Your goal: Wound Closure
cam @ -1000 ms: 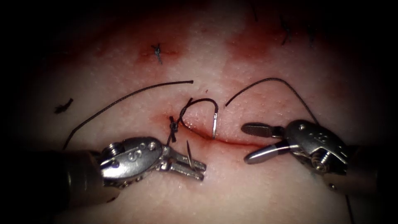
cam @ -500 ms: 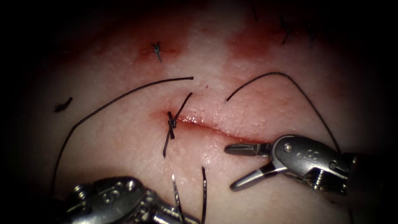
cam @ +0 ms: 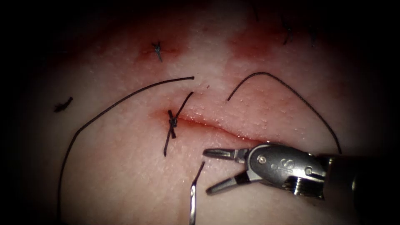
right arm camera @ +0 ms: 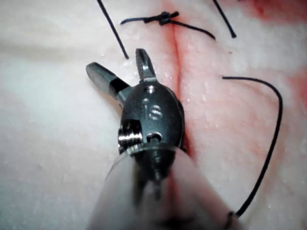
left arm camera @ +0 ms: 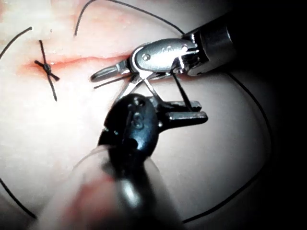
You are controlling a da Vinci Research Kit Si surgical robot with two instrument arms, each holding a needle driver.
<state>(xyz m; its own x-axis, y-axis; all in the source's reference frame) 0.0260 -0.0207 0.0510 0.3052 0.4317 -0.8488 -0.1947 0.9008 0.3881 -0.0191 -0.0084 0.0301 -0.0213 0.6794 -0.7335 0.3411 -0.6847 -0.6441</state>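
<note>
Endoscope view: pale tissue (cam: 125,175) w/ red fluid (cam: 250,46) up top.

Right claw (cam: 212,171) agape, left claw (left arm camera: 196,109) clamped

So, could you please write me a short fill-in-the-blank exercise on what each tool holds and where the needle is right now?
1. The right tool hovers beside the cut with its jaws ____.
2. The left tool has its jaws shut on the ____.
3. The needle is ____ of the tissue.
4. The knot sits at the cut's ____ end in the endoscope view.

Missing words: open; needle; out; left
</note>
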